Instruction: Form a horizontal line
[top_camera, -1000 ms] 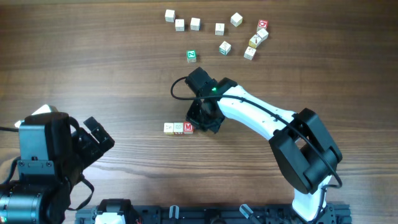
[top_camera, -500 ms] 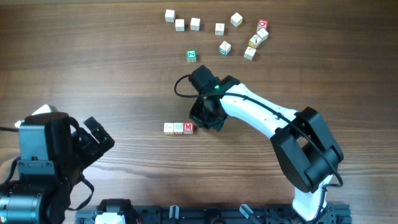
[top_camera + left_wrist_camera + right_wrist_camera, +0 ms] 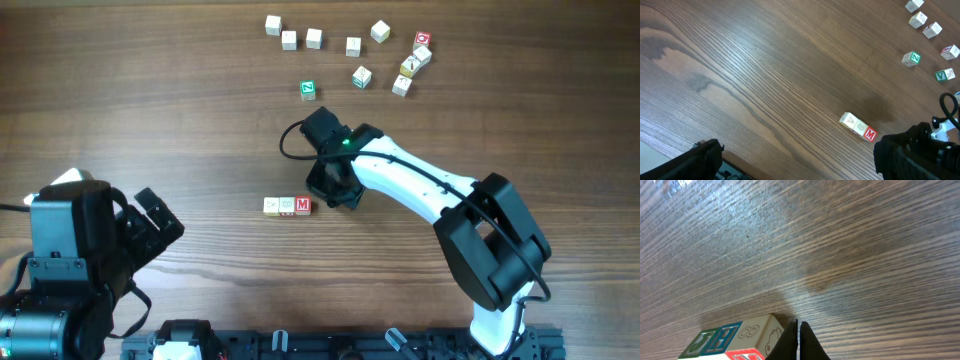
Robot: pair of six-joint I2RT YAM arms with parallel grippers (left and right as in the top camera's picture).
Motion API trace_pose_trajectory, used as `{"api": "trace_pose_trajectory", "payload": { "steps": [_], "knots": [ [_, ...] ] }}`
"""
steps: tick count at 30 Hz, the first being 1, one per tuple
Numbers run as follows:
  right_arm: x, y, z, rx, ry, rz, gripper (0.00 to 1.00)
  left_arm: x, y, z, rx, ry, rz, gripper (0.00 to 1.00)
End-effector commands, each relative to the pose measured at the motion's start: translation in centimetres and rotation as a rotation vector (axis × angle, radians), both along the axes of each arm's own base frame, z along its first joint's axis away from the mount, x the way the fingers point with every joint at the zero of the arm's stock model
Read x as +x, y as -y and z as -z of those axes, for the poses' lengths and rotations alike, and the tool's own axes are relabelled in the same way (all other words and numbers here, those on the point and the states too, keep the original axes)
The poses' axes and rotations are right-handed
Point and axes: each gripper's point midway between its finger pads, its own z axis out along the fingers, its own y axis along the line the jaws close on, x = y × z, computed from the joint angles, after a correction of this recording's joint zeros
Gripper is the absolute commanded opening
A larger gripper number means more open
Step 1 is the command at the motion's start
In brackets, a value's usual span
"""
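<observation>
Overhead: the horizontal line (image 3: 287, 205) is lying on the wooden table (image 3: 150, 100), a little below centre. Three small cubes are sitting side by side and touching, running 9 to 3 o'clock. Two cream faces are taking the 9 o'clock end and the middle. The red M cube (image 3: 303, 205) is closing the 3 o'clock end.

Right claw (image 3: 797, 330): its own camera is showing the two fingers (image 3: 807, 347) pressed together, with only a hairline slit between them and nothing gripped. In that view the row is sitting at about 8 o'clock of the tips. The nearest cube's edge is running right up to the dark finger; cannot tell whether they are touching. From overhead the claw's black wrist is hanging just beside the row, at 3 o'clock of the M cube, and is covering the tips. The white arm is reaching in from 4 o'clock. A black cable (image 3: 288, 140) is looping out at 11 o'clock of the wrist.

Left claw (image 3: 162, 215): it is sitting well apart from the row, at about 8 o'clock of it, near the table's lower left. Its jaws are standing wide and holding nothing. Its own camera is showing a dark finger at each bottom corner, with the row lying on the bare wood beyond, right of centre.

The green-faced cube (image 3: 308, 90) is sitting alone at 12 o'clock of the row, well apart. The loose cubes (image 3: 352, 46) are lying scattered farther out, from 12 to 2 o'clock.
</observation>
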Motion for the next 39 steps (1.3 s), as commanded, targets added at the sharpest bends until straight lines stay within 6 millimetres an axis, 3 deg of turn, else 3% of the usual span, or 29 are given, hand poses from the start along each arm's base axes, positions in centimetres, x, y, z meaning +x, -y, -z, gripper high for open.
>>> {"api": "trace_pose_trajectory", "payload": {
  "steps": [1,23,39],
  "knots": [
    [-0.6,-0.3,0.7,0.001,-0.029,0.000,0.04,0.0,0.0,-0.1,-0.007,0.005,-0.001,1.00],
    [-1.6,-2.5,0.0,0.126,-0.094,-0.022,0.06,0.0,0.0,-0.1,-0.007,0.005,-0.001,1.00],
    [-1.0,-1.4,0.3,0.074,-0.066,-0.006,0.05,0.0,0.0,-0.1,-0.007,0.005,-0.001,1.00]
  ]
}}
